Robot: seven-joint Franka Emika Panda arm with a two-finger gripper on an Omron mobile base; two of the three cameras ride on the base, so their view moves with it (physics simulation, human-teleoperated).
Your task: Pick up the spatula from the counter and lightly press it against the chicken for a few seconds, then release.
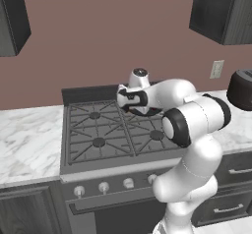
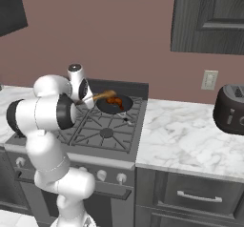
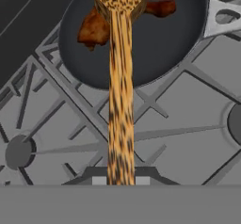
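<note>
The fingers (image 3: 95, 176) sit at 6 o'clock in the hand view, drawn in narrow and clamped on the handle of the wooden spatula (image 3: 120, 100) with no gap showing on either side. The gripper (image 3: 120, 180) holds the handle near its end. From there the spatula runs straight toward 12 o'clock, and its rounded, speckled head reaches the top edge of the view.

The head overlaps the chicken (image 3: 94, 29), a brown piece whose bulk lies at about 11 o'clock from the handle, with a thinner end poking out toward 1 o'clock. I cannot tell whether the head is actually touching the meat. The chicken lies in a dark round pan (image 3: 155, 44), and the pan's silver handle (image 3: 225, 17) points toward 2 o'clock. The pan sits on the grates of the stove (image 3: 188, 119).

In the right base view the gripper (image 2: 90, 97) is at the pan's 9 o'clock side, with the spatula (image 2: 105, 96) angled across to the chicken (image 2: 120, 102) in the pan (image 2: 112, 108) on a rear burner of the stove (image 2: 105, 130). A marble counter (image 2: 186, 140) lies at the stove's 3 o'clock side and carries a dark toaster (image 2: 231, 109). A wall outlet (image 2: 209, 79) is at about 11 o'clock from the toaster.
</note>
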